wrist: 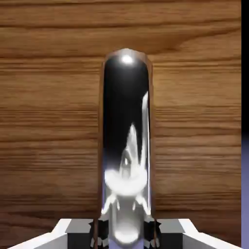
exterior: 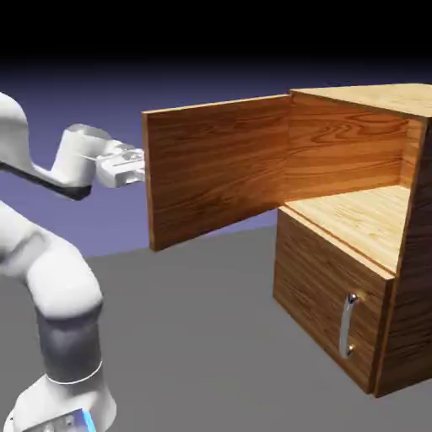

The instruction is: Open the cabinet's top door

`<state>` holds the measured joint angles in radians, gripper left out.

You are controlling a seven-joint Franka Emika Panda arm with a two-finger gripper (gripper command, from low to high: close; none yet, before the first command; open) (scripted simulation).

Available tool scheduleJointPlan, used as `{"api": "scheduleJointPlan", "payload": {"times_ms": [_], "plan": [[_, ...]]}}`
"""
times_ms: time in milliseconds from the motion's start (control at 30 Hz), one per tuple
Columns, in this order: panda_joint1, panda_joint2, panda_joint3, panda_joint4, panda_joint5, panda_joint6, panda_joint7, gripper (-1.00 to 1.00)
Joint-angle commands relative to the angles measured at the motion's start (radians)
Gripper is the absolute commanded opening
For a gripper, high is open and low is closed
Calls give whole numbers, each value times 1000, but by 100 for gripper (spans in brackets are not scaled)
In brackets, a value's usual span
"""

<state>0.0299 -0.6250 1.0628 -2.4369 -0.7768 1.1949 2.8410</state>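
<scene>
The brown wood-grain cabinet (exterior: 405, 253) stands at the exterior view's right. Its top door (exterior: 215, 169) is swung wide open, standing out toward the left and showing the bare upper compartment. My gripper (exterior: 135, 164) is at the door's free edge, on the far side of the panel from the camera. In the hand view the door's silver handle (wrist: 126, 146) fills the middle, running up from between my grey fingertips (wrist: 99, 233), which sit tight against both sides of it. The door's wood (wrist: 48, 121) fills the background. The gripper (wrist: 126, 236) is shut on the handle.
The lower panel (exterior: 325, 295) is closed, with its own silver handle (exterior: 348, 325) showing. My white arm (exterior: 51, 287) rises at the lower left. Grey tabletop (exterior: 194, 337) lies between the arm and the cabinet.
</scene>
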Motion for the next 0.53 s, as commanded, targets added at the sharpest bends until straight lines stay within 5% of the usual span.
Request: {"api": "scheduleJointPlan", "payload": {"times_ms": [0, 500], "plan": [[-36, 23, 36, 33, 12, -30, 11, -100], [-579, 102, 534, 390, 133, -276, 55, -100]]}}
